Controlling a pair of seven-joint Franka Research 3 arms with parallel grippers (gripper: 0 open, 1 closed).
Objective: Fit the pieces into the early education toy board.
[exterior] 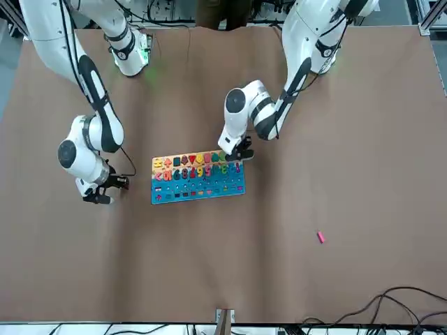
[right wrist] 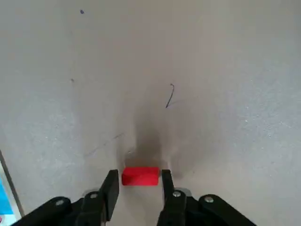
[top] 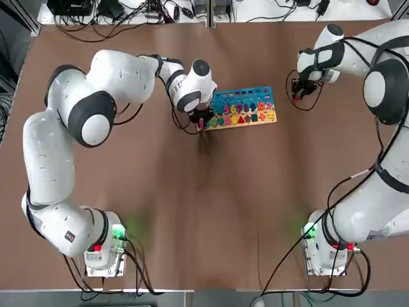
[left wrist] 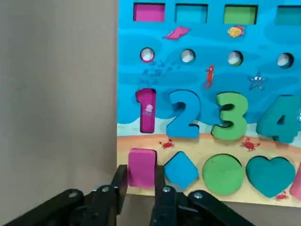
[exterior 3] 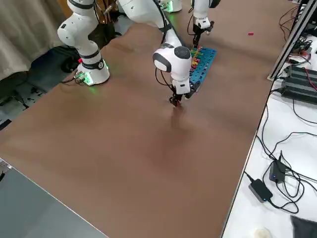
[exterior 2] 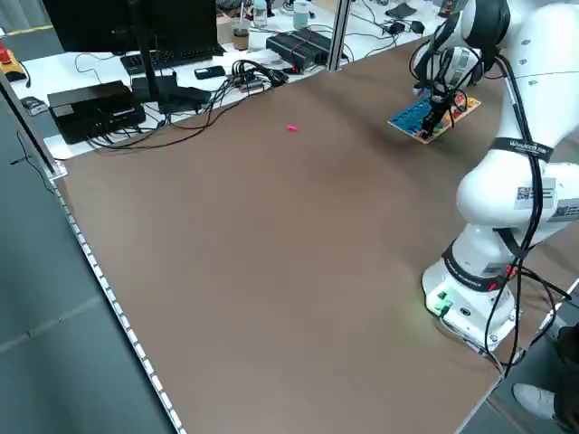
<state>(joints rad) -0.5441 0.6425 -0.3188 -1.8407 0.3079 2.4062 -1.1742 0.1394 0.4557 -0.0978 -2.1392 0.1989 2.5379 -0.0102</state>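
board: early education toy board lies flat mid-table, toward the far side from the bases; blue band away from the robot, wooden band with shapes on the near side.
left gripper: left gripper points down at the board's left near corner, at the wooden band's end slot.
left jaws: narrow gap, one finger each side of a pink rectangular piece that sits in the corner slot next to the blue diamond. Whether the pads press it or stand just off it, cannot tell.
right gripper: right gripper sits off the board's right end, well apart from it, low over bare table.
right jaws: part open around a small red piece, pads just off both its ends; the piece is level, right at or just above the table.
loose piece: one pink piece lies alone on the far left part of the table, well apart from both arms.
edges: left gripper sits right at the board's side edge, bare tabletop beside it.
room: wide bare surface around the board on all sides.
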